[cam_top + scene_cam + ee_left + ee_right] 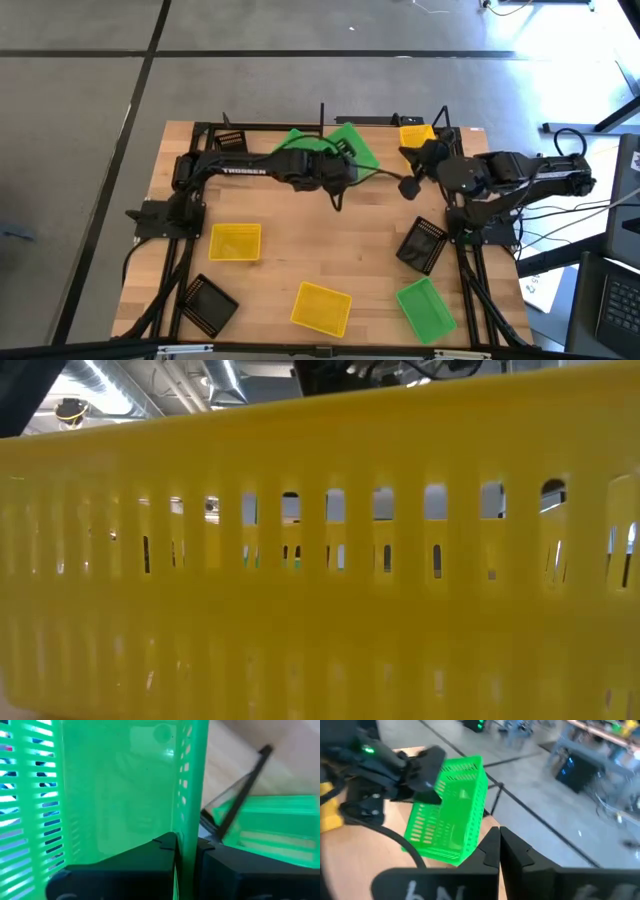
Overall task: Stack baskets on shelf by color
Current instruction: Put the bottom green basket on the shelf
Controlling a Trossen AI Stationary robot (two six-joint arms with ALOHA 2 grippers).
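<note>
A yellow basket [320,560] pressed against the low camera blocks nearly everything beyond its slotted wall. On the counter [330,250], my left hand [340,165] is clamped shut on the side wall of a green basket [355,145], held tilted at the back edge near the shelf [330,122] and its black posts; a second green basket [295,140] lies just beside it, partly hidden by my arm, which reads "TROSSEN" in white. My right hand [408,187] hangs shut and empty near the yellow basket at the back right corner [416,133], half covered.
</note>
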